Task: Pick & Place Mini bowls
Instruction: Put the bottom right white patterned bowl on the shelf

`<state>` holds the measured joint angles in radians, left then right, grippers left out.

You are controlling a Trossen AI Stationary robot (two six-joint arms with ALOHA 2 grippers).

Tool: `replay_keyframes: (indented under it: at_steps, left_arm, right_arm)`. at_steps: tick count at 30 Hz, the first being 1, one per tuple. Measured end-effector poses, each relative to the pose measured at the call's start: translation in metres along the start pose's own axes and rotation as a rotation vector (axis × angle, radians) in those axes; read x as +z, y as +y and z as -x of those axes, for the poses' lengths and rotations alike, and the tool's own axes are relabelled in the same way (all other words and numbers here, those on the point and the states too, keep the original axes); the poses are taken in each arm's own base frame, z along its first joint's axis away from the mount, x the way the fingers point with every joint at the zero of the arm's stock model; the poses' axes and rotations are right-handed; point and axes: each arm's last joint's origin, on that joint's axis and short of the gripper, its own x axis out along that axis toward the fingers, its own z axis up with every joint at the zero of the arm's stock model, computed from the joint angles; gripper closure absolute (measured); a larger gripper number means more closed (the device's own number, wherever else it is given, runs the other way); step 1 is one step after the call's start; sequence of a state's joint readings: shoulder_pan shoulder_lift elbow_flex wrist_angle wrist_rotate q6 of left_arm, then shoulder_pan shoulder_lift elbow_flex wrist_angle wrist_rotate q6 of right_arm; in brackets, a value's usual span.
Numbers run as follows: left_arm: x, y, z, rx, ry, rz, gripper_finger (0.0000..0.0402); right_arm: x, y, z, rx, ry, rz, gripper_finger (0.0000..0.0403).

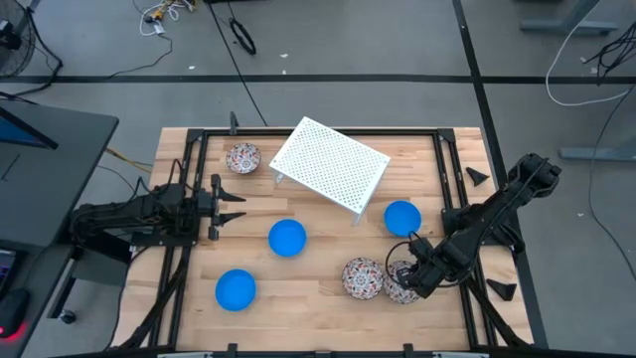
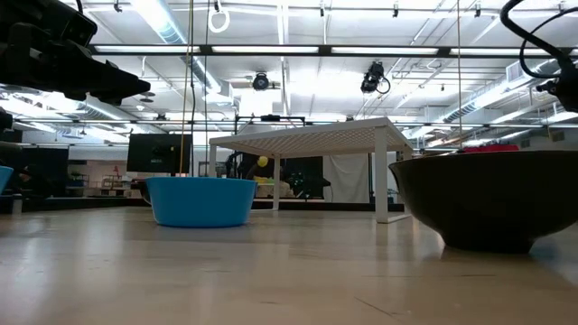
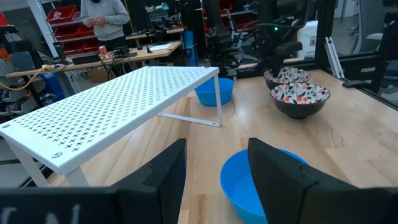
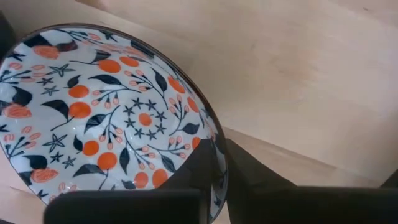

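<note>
Overhead, the wooden plank tabletop (image 1: 318, 298) carries six small round bowls and a white perforated rack (image 1: 330, 163) standing on thin legs near the far middle. Three plain blue bowls lie at (image 1: 287, 238), (image 1: 236, 289) and (image 1: 401, 218); one patterned bowl (image 1: 242, 158) sits just beside the rack's left corner. Two more patterned bowls sit close together near the front right, (image 1: 362, 277) and (image 1: 401, 285). The right gripper (image 1: 412, 278) is down on the rightmost of that pair, partly covering it. The left gripper (image 1: 234, 206) hovers at the left side, fingers spread, holding nothing, pointing toward the middle blue bowl.

At table level, a blue bowl (image 2: 200, 200) stands before the rack (image 2: 312, 138), and a dark-walled bowl (image 2: 488, 200) looms close on the right.

From the left wrist, the gripper's dark fingers (image 3: 283, 177) stand apart over a glossy blue bowl (image 3: 239, 190); the rack (image 3: 118, 106) slopes across, and beyond it are another blue bowl (image 3: 214, 91) and the two patterned bowls (image 3: 300, 96).

From the right wrist, one finger (image 4: 205, 165) lies inside the patterned bowl (image 4: 99, 112) and the other outside, clamping its dark rim; the bowl is empty.
</note>
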<state>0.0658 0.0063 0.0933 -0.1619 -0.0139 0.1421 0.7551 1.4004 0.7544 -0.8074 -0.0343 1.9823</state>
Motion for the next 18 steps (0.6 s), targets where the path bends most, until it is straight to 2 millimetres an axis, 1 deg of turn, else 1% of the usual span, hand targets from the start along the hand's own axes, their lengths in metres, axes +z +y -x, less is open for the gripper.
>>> replay_keyframes:
  at_steps: [5, 10, 18]
  left_arm:
    - [0.000, 0.000, 0.000, 0.000, 0.000, 0.000, 0.0225]
    - [0.000, 0.000, 0.000, 0.000, 0.000, 0.000, 0.0225]
    - [0.000, 0.000, 0.000, 0.000, 0.000, 0.000, 0.0225]
  right_arm:
    - [0.001, -0.003, 0.007, 0.028, 0.016, -0.024, 0.0383]
    - [0.003, -0.011, 0.017, 0.021, 0.033, -0.032, 0.0388]
    - [0.004, -0.014, 0.029, 0.085, 0.059, -0.027, 0.0391]
